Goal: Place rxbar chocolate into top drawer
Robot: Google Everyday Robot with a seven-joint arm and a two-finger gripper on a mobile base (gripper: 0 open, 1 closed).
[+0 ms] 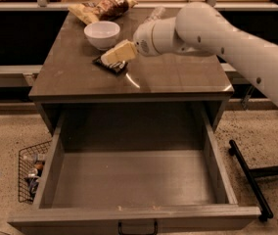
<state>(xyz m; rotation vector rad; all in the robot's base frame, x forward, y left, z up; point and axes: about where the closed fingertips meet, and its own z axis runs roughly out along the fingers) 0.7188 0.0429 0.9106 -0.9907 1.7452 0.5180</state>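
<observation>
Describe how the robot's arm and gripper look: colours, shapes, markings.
The arm is glossy white, built of thick, smooth, rounded tube segments with a few small dark dots along its shell. Its wrist end is a rounded white cap with a small speckled patch. The gripper, over the tabletop beside the white bowl, is pale cream and wedge-shaped. No cables show.
</observation>
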